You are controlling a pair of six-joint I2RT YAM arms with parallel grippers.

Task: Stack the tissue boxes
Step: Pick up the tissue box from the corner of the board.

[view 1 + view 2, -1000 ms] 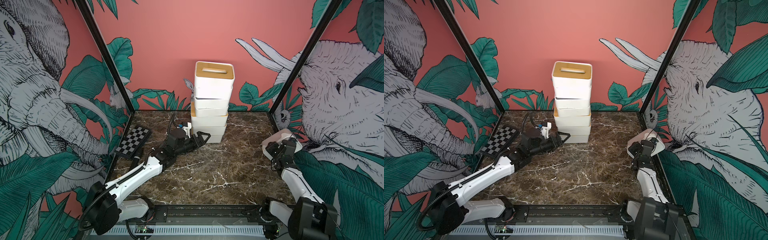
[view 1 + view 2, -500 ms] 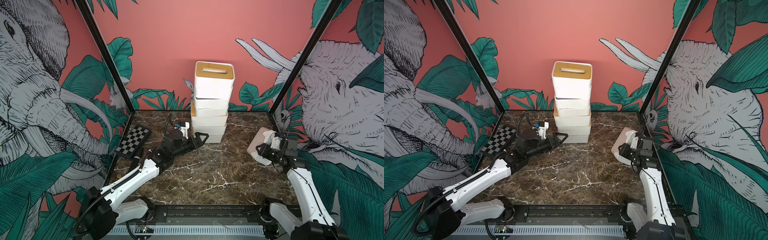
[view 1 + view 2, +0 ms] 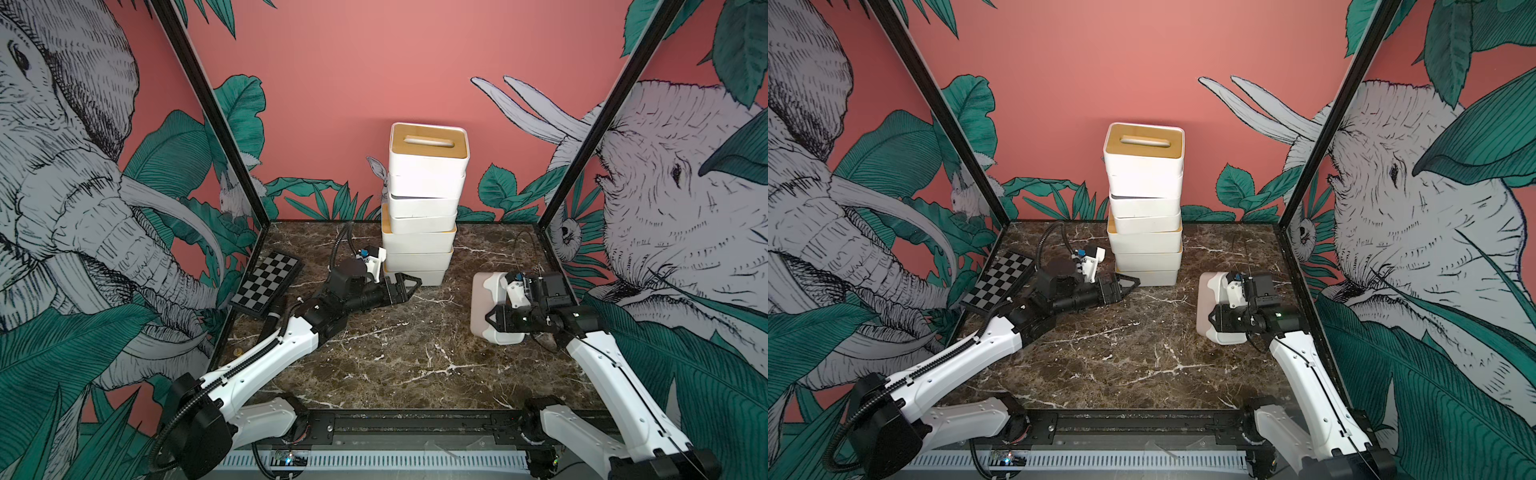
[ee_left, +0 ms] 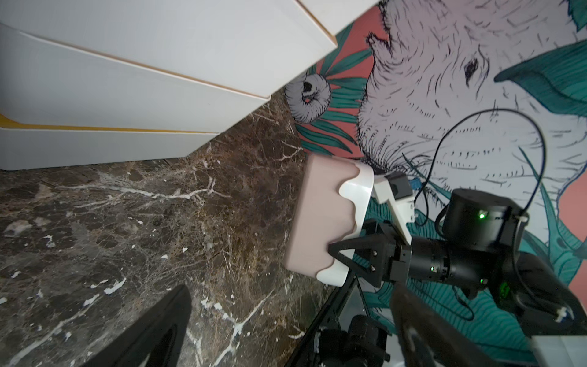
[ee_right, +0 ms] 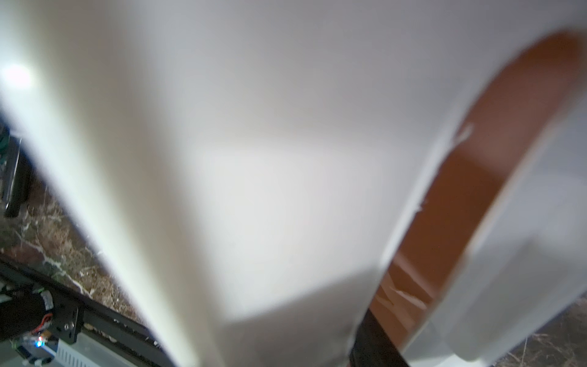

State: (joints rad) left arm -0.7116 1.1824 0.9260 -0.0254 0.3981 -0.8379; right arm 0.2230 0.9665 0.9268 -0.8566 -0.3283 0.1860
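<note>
We see white stacked boxes [image 3: 419, 239], the top lid [image 3: 428, 141] honey-tan, a separate box [image 4: 317, 216] pale pink with a white drip edge, a black-and-white checked board [image 3: 268, 282], a dark brown marble table [image 3: 415, 353] veined white, and coral walls [image 3: 353, 83] printed with green leaves and grey elephants.

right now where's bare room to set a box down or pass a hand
Widest bare marble: front middle, between the arms and front rail. Smaller patch: between the stack and the right wall. Crowded: the stack's foot by the open left gripper and checkerboard panel, and around the right gripper holding the pink-sided box.
</note>
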